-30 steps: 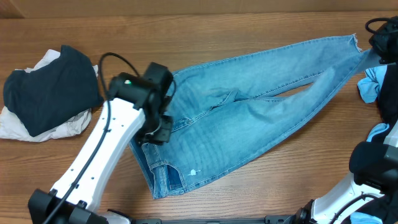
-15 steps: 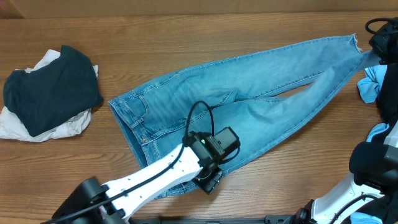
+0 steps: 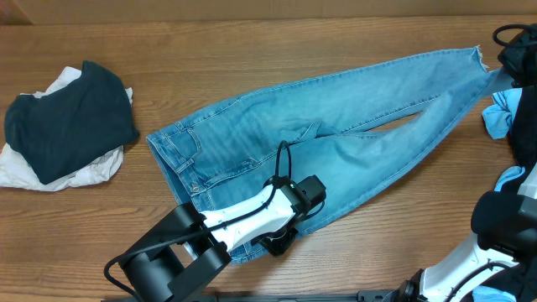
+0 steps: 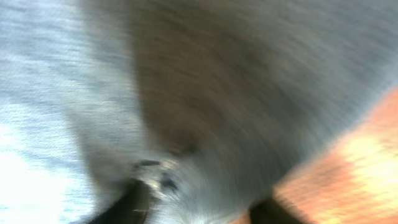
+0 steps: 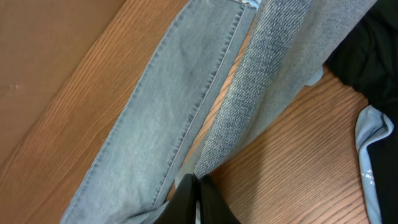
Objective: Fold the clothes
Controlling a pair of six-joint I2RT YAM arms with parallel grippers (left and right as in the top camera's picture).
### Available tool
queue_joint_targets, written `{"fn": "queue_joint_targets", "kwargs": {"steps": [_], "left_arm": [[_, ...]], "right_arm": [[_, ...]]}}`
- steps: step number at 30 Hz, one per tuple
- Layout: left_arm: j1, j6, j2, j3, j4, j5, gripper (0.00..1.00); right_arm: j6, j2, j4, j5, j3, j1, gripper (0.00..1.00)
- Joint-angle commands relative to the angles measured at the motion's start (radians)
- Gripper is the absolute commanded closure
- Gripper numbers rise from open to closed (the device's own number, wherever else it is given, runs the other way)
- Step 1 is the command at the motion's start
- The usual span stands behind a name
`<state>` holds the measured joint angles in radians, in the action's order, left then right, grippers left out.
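Note:
The light-blue jeans (image 3: 336,143) lie across the table with one leg end held up in the air, waistband (image 3: 172,159) at the left and legs running up to the right. My left gripper (image 3: 281,239) is low over the near edge of the thigh. Its wrist view is blurred, but two dark fingers stand apart with denim (image 4: 236,124) between them and wood at the right. My right gripper (image 5: 198,186) is shut on the edge of a leg end, whose grey inner side (image 5: 261,81) is turned up. In the overhead view it sits at the far right (image 3: 506,71).
A dark navy top over a white garment (image 3: 67,117) lies at the left. A sky-blue cloth (image 3: 499,117) and dark fabric (image 5: 367,50) lie at the right edge, beside the held leg. My left arm (image 3: 226,226) lies along the front edge.
My left arm has swung from the waistband at the left to the near edge of the thigh, uncovering the waistband. The jeans and the right gripper have not moved.

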<state>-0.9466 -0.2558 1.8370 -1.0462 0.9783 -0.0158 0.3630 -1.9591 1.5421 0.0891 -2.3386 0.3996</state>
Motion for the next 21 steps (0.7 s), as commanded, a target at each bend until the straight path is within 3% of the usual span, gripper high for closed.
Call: {"fn": "queue_joint_targets", "kwargs": {"steps": [1, 7, 13, 16, 21], "left_arm": [[0.0, -0.058, 0.051, 0.008, 0.019, -0.044, 0.96], [0.024, -0.107, -0.078, -0.127, 0.249, -0.163, 0.96], [0.054, -0.108, -0.328, -0.219, 0.521, -0.161, 0.96], [0.135, -0.108, -0.448, -0.219, 0.587, -0.13, 0.95], [0.36, -0.05, -0.503, -0.219, 0.575, -0.073, 0.93]], "right_arm": [[0.004, 0.016, -0.004, -0.008, -0.011, 0.005, 0.96], [-0.005, 0.017, 0.018, -0.01, -0.011, 0.005, 0.96], [-0.007, 0.038, 0.081, -0.027, -0.013, 0.013, 0.96], [-0.006, 0.047, 0.085, 0.002, -0.013, 0.008, 0.96], [0.009, 0.032, 0.004, 0.026, -0.013, -0.021, 0.96]]}}
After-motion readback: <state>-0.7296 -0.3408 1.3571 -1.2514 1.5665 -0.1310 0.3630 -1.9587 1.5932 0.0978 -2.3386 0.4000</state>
